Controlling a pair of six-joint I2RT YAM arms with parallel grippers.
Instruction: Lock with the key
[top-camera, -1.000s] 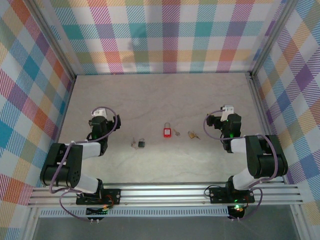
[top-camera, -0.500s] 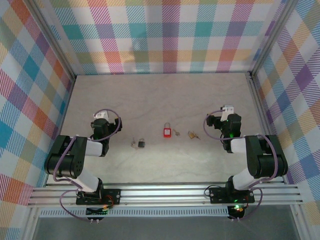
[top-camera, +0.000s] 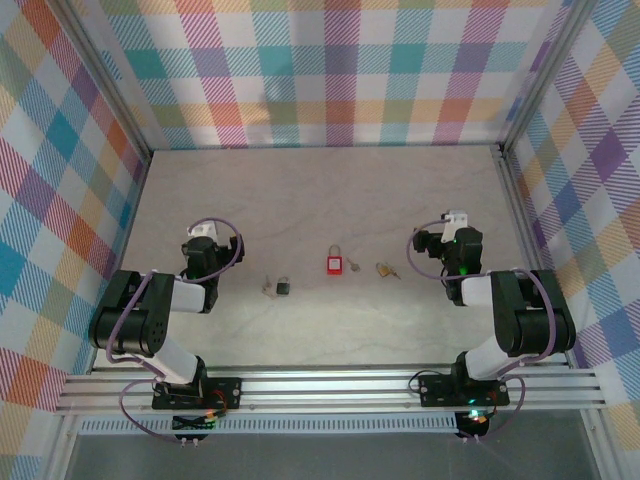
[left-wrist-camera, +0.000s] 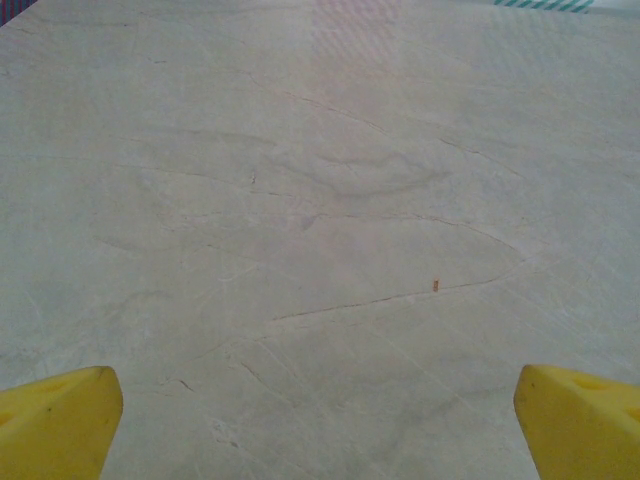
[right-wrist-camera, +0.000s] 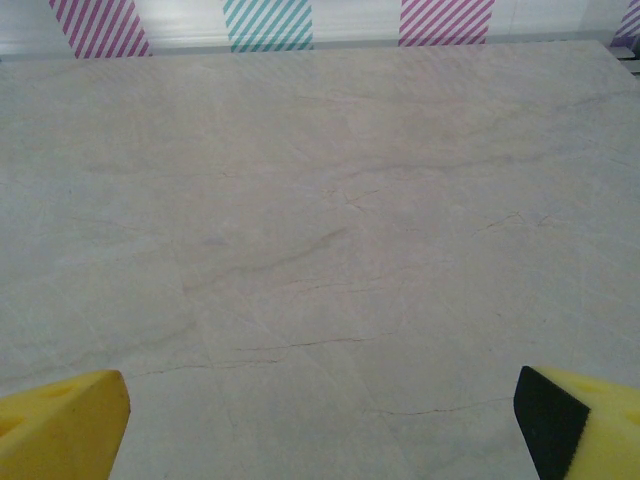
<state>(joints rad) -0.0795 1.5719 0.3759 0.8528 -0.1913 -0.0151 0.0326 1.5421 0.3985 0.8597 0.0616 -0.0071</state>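
1. Where the left arm folds down on the left side of the pale, marble-patterned table (top-camera: 320, 190), the left gripper (left-wrist-camera: 320, 420) hangs low over bare tabletop. Its yellow fingertips (left-wrist-camera: 60, 420) are spread wide, with nothing between them.
2. To its right, and a little nearer the front edge, lies a small black padlock (top-camera: 283, 287). A silvery key (top-camera: 267, 288) lies just beside it on the left.
3. In the middle of the row lies a red padlock (top-camera: 334, 263), its shackle pointing towards the back wall. A small key (top-camera: 352, 266) lies just to its right.
4. Next comes a brass padlock (top-camera: 382, 269) with a brass key (top-camera: 394, 273) at its right side. I cannot tell whether the two touch.
5. On the right, apart from all three locks, the right gripper (right-wrist-camera: 320, 420) also stands wide and empty over bare table. It faces the checked back wall (top-camera: 330, 70).
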